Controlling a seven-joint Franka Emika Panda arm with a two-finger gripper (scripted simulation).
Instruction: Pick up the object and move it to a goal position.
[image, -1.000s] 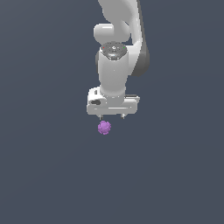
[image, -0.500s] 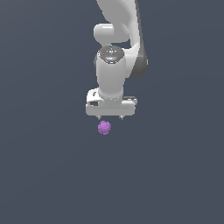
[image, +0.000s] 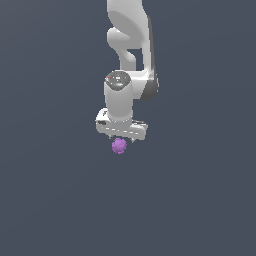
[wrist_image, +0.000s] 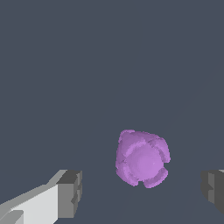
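Step in hand: approach before grasp. Gripper (image: 121, 137) hangs right above purple ball (image: 119, 146), fingers (wrist_image: 69, 194) spread wide apart, ball (wrist_image: 142, 158) lying between them, untouched. Next move likely: descend further, centre ball, close fingers.

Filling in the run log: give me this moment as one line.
phase: approach | hand: open, above ball | ball: on floor, between fingers, not gripped
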